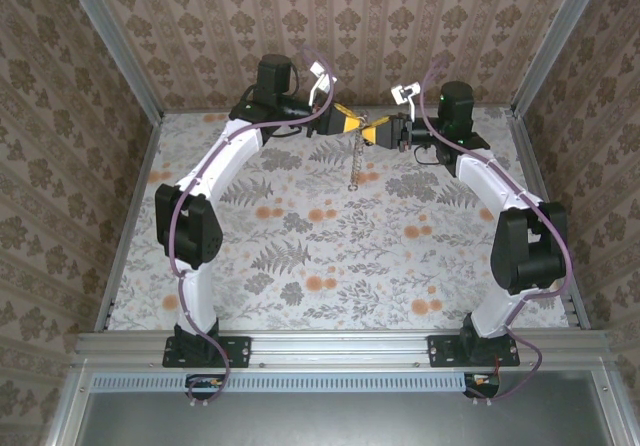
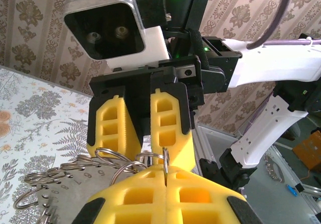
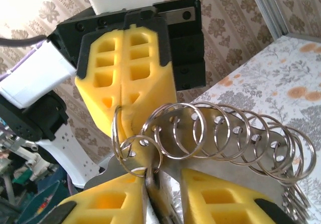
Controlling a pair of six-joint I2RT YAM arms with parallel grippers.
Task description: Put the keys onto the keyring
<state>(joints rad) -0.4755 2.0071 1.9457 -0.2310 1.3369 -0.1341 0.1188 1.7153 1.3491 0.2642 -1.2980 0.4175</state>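
Between the pressed-together fingertips of the left gripper [image 2: 165, 176] one keyring [image 2: 166, 159] stands edge-on, straight ahead of the right gripper [image 3: 161, 196] and nearly touching it. Whether that one grips anything is not clear to me. The row of rings [image 3: 241, 133] runs sideways from its tips.

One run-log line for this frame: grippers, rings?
left gripper: shut on split ring | right gripper: at ring-loaded plate, grip unclear | row of rings: on the plate's edge
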